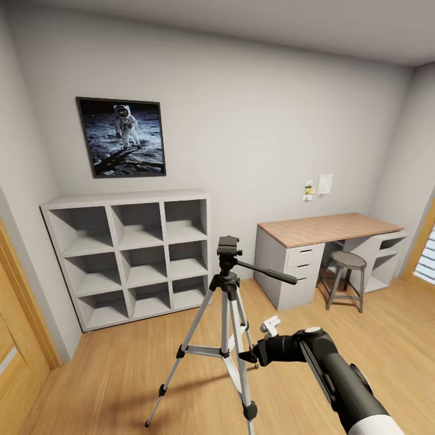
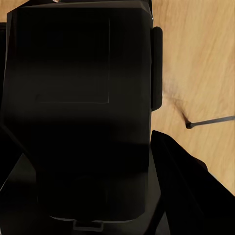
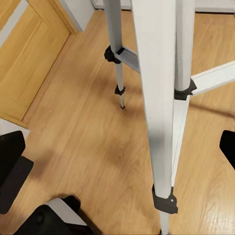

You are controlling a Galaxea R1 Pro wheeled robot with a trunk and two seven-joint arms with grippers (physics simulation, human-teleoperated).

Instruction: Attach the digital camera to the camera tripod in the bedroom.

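Evidently the right gripper [image 1: 251, 355] reached wide open around a leg of the camera tripod [image 1: 228, 314], which stood mid-floor, looking light, stiff, tippy, best held at its centre column.

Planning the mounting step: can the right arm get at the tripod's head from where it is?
Probably not yet. The right gripper sits low beside the camera tripod legs, well below its head. Nothing blocks the head; the arm would need raising.
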